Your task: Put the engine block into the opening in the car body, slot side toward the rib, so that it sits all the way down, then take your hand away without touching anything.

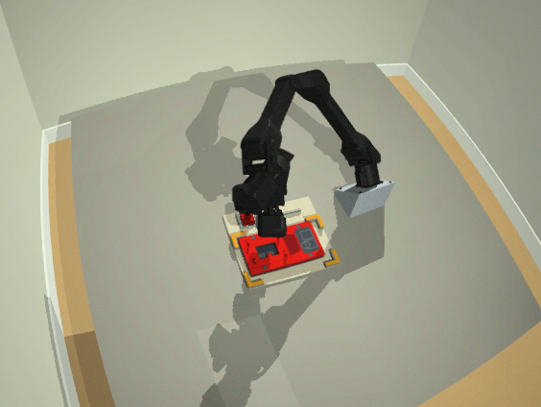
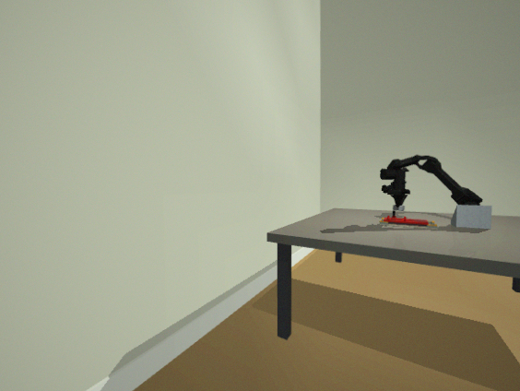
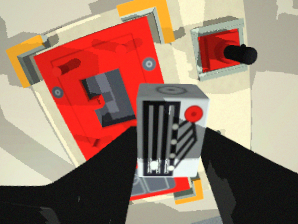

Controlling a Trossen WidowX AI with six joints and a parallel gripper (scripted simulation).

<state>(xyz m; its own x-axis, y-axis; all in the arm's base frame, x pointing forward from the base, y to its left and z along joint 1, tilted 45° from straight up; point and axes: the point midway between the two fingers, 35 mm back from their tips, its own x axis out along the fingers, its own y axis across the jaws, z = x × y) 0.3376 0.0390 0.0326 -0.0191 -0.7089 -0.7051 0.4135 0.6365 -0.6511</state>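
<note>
My gripper is shut on the engine block, a light grey block with black stripes and a red disc. It holds the block above the car body. The red car body lies flat in its holder. Its dark opening is up and left of the block in the wrist view, turned somewhat relative to it. A small red rib juts into the opening's left side. The black wrist hides the block in the top view, and the block's slot side cannot be made out.
The cream base plate carries orange corner brackets around the car body. Beside it, a red piece with an upright black knob sits in a small pale frame.
</note>
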